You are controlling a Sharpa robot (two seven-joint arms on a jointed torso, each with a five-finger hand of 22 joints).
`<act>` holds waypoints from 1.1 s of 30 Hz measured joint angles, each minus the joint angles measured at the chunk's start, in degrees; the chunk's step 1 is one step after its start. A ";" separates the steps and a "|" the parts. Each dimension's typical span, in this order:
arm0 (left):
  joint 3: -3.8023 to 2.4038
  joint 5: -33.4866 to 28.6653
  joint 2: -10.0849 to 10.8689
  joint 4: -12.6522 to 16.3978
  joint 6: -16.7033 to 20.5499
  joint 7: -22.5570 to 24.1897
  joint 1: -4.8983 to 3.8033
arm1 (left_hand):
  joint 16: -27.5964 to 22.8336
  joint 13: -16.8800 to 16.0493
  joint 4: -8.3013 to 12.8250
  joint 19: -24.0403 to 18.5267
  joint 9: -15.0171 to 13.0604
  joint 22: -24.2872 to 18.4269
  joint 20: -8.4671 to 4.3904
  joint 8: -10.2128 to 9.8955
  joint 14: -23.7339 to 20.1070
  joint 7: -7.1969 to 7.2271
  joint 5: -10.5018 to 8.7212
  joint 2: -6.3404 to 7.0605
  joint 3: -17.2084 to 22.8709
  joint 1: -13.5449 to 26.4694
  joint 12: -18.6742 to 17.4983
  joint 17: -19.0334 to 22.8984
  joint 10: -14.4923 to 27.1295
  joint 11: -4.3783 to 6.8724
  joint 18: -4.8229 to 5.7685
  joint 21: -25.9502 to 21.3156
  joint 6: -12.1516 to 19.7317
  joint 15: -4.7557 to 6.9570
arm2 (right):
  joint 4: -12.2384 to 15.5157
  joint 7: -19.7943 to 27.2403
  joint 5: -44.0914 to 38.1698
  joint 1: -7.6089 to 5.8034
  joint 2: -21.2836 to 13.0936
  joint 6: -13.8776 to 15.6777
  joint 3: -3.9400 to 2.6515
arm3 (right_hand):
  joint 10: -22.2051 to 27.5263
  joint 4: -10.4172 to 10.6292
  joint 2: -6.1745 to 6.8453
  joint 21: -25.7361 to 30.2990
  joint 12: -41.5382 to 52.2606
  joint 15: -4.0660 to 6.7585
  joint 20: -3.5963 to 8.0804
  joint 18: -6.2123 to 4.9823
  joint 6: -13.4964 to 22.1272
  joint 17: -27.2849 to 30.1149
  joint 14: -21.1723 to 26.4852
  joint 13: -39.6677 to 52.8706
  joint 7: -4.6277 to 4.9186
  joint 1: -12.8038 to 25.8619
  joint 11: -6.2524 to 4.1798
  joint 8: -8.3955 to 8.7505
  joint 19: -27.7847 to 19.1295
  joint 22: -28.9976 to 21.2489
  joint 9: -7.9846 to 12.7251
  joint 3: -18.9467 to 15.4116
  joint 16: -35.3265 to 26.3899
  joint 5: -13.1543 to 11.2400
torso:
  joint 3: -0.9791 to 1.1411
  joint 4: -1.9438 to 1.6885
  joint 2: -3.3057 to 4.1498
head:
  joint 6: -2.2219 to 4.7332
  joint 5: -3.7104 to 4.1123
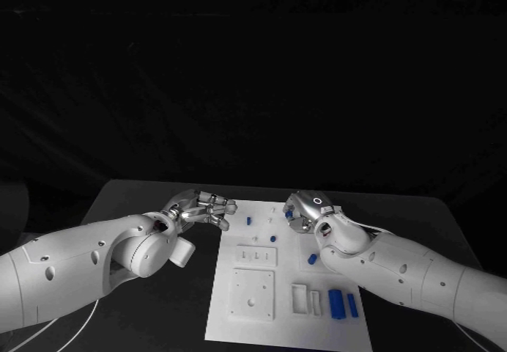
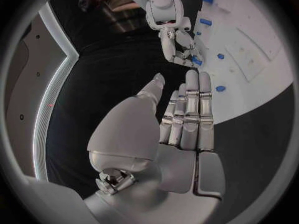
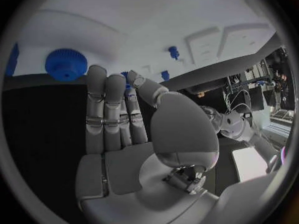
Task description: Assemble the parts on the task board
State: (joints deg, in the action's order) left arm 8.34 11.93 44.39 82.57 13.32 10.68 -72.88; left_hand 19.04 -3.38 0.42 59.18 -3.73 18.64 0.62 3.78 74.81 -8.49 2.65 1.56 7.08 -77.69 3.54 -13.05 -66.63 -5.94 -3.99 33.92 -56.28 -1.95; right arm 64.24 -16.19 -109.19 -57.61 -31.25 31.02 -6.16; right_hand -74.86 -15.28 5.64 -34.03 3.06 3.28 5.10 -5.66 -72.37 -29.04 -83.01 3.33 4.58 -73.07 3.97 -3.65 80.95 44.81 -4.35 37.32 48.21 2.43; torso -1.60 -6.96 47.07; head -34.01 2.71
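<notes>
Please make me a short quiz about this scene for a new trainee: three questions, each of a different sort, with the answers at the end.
1. True or false: the left hand holds a blue part.
2. Where do the two long blue parts lie on the task board?
A. At its near corner, on the robot's right side
B. At its far corner, on the robot's left side
C. Off the board, on the table
3. Fill the gap: in the right wrist view, the round blue part has ___ all around its rim.

Key: 1 false (its fingers are straight, with nothing in them); 2 A; 3 teeth.
</notes>
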 measured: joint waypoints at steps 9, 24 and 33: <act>0.00 0.05 -0.41 -0.20 -0.20 -0.22 0.00 | 0.00 0.00 0.00 0.00 0.00 0.00 0.00 0.00 0.00 0.00 0.00 -0.23 0.00 -0.24 0.00 0.00 0.00 0.00 0.00 0.00 0.00 0.00 | -2.21 -1.17 -0.33 -0.59 2.96 2.15 -0.05 | 0.00 -0.17 0.01 0.56 -0.03 0.00 0.00 0.06 0.00 -0.06 0.00 0.00 0.00 0.00 0.01 0.00 0.00 1.77 0.08 0.15 -0.12 -0.05 | -0.07 -0.22 0.13 | 0.16 0.07; -0.03 0.40 -0.74 -0.23 -0.69 -0.57 -0.02 | 0.45 0.00 0.16 0.00 0.00 0.01 0.00 0.00 0.00 0.00 0.00 -0.23 -0.15 -0.24 0.00 -0.01 0.00 0.00 0.00 0.00 0.00 0.00 | -6.01 -1.19 -0.30 -1.03 6.20 3.18 -0.08 | -0.01 -0.31 0.02 2.44 0.22 -0.01 -0.10 -0.14 0.01 -0.16 0.00 0.00 0.01 0.00 0.01 0.01 0.53 4.36 0.10 0.00 -0.19 0.19 | -0.26 -0.55 0.49 | 0.13 0.01; -0.06 0.53 -1.04 -0.22 -0.89 -0.72 -0.03 | 0.70 0.00 0.31 0.00 0.01 0.12 0.00 0.00 0.00 0.00 0.00 -0.23 0.00 -0.24 0.00 -0.17 0.00 0.00 0.00 0.45 0.00 0.00 | -7.65 -0.93 -0.16 -1.21 7.40 3.19 -0.09 | -0.01 -0.37 0.03 3.04 0.22 -0.01 -0.10 -0.23 0.01 -0.15 0.00 0.00 0.01 0.00 0.01 0.02 0.54 4.90 0.11 -0.07 -0.19 0.19 | -0.32 -0.55 0.68 | 0.17 0.07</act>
State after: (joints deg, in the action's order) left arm 8.28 12.46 43.35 82.35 12.43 9.96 -72.91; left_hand 19.74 -3.37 0.73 59.18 -3.73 18.76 0.61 3.78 74.81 -8.49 2.65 1.33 7.08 -77.93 3.54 -13.23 -66.63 -5.94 -3.99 34.37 -56.28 -1.96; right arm 56.59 -17.12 -109.35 -58.82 -23.85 34.22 -6.25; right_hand -74.87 -15.65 5.67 -30.99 3.28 3.27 5.00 -5.89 -72.36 -29.19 -83.01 3.33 4.59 -73.07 3.98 -3.63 81.49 49.70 -4.25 37.25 48.02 2.61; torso -1.92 -7.51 47.75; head -33.84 2.78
